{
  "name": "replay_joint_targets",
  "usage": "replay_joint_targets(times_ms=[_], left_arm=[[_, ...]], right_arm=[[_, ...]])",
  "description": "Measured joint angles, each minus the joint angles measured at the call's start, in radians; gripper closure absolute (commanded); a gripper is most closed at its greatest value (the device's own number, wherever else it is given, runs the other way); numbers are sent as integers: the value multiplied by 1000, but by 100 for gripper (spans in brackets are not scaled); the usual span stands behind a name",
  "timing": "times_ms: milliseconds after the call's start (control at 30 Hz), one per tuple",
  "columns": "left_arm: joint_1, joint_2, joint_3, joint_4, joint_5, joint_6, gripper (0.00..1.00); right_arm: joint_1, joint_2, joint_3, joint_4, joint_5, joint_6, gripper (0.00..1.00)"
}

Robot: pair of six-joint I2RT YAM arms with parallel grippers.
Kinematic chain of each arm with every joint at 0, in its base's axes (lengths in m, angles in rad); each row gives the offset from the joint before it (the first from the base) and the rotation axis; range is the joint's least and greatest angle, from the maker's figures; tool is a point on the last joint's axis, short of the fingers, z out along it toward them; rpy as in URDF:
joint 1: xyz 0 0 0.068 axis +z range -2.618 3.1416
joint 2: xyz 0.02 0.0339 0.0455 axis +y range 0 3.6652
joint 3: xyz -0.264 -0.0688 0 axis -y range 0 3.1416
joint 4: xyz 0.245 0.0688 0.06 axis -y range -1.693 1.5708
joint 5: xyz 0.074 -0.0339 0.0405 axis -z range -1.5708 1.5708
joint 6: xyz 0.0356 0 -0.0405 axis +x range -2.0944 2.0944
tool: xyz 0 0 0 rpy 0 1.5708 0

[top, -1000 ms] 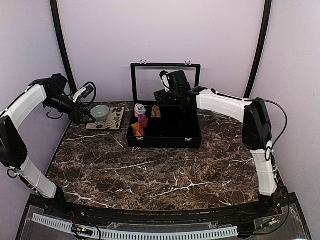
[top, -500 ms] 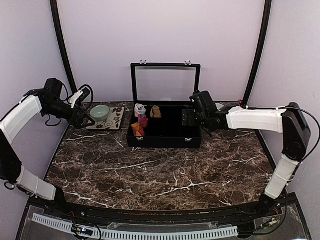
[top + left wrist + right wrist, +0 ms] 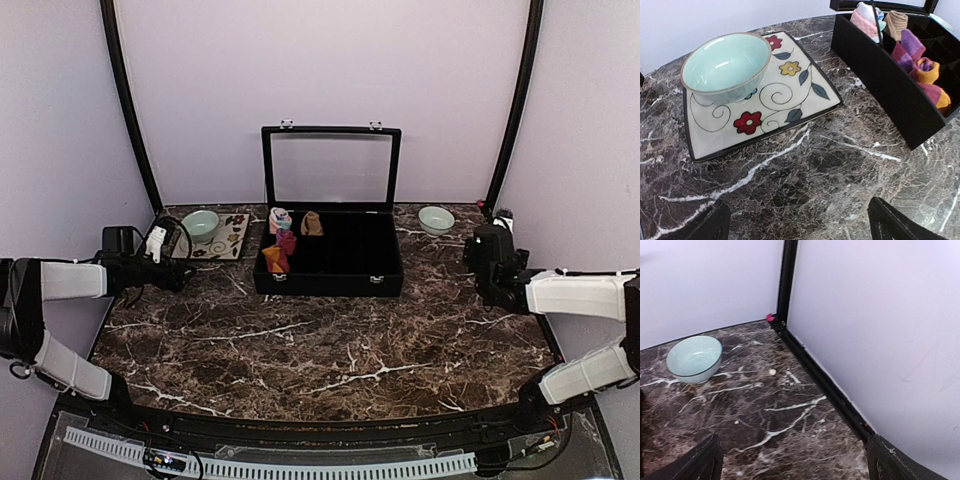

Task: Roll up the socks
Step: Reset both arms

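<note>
Marble tabletop, dark brown with white veins (image 3: pixel 330 350): it carries every item you have below.

Far left: your left gripper (image 3: pixel 178 274) (image 3: pixel 800 232), low over the marble near the left edge, jaws standing wide apart, nothing between them.

Just beyond it: square cream ceramic plate with a black rim and red and yellow painted flowers (image 3: pixel 234 240) (image 3: pixel 785 100), flat on the table. Pale green glazed bowl (image 3: pixel 200 224) (image 3: pixel 725 62), upright on the plate's far left corner.

Centre: black compartmented box (image 3: pixel 330 278) (image 3: pixel 880 85), its glass-paned lid raised upright at the back.
- Pink and light-blue rolled bundle (image 3: pixel 279 217) (image 3: pixel 865 17), rear left compartment.
- Two separate sock bundles in the left column: a magenta-purple one just in front of that bundle, and an orange-and-maroon one in front of it.
- Plain tan-brown sock pair (image 3: pixel 312 223) (image 3: pixel 896 22), a compact bundle in the rear row, one compartment right of the pink one.
All the bundles sit inside the box, well apart from either of your grippers.

Right of the box: pale blue-green ribbed bowl (image 3: pixel 435 219) (image 3: pixel 694 357), upright on bare marble near the back wall.

Far right: your right gripper (image 3: pixel 495 238) (image 3: pixel 795 467), near the table's right edge, facing the rear right corner, jaws spread wide and holding nothing.
</note>
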Motion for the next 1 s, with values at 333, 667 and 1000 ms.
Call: replay_joint_targets(times_ms=[333, 667, 1000], left_arm=[[3, 113, -240, 554, -48, -78, 1], [3, 214, -178, 700, -114, -138, 1], [3, 228, -370, 985, -224, -181, 1]], right_arm=[[-185, -11, -347, 599, -48, -205, 0], [-359, 209, -431, 1025, -368, -264, 0], [-393, 253, -428, 1109, -563, -280, 0]])
